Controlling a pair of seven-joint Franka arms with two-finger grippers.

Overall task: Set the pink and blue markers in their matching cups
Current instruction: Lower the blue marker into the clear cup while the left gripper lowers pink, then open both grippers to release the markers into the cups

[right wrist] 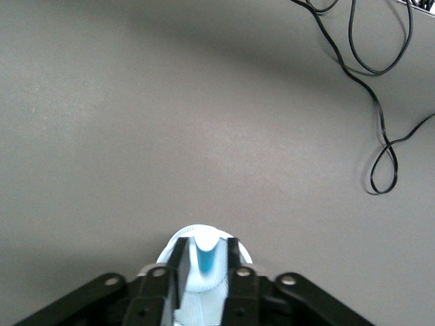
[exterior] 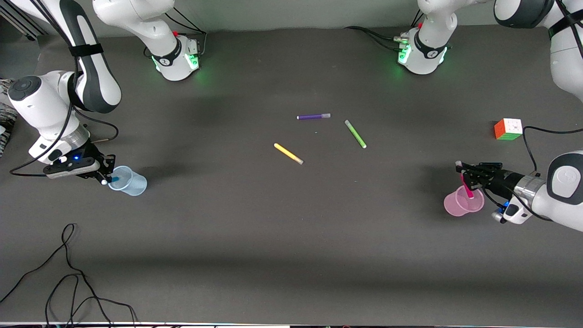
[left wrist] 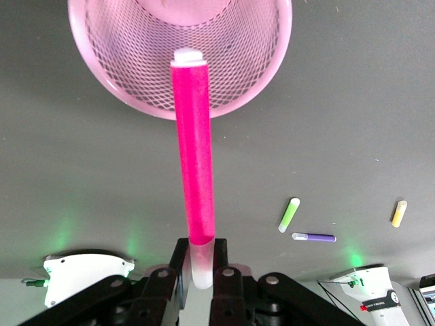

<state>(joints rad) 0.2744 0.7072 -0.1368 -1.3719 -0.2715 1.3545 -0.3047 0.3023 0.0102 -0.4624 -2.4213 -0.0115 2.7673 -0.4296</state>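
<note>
Dark grey cloth covers the bench, and two white arms reach down at its two ends.

At the left arm's end, the left end effector hangs just over the pink cup. It is clenched on the pale end of the pink marker. In the left wrist view the two fingers squeeze that pale end, and the pink marker points down into the mouth of the pink cup. Its other tip sits over the cup's inside. It is hard to tell if the tip touches the bottom.

At the right arm's end, the right end effector is right over the blue cup. It is letting go of the blue marker, whose blue body dips into the cup. In the right wrist view the fingers stand apart on both sides of the blue marker, with the blue cup under it.

Three more markers lie flat near the middle of the bench. The purple marker is farthest from the front camera. The green marker lies near it, toward the left arm's end. The yellow marker is nearest to the camera of the three. None of them touch.

A cube of many colours sits near the left arm's end, farther from the camera than the pink cup. A black cable curls on the bench near the right arm's end, close to the camera.
</note>
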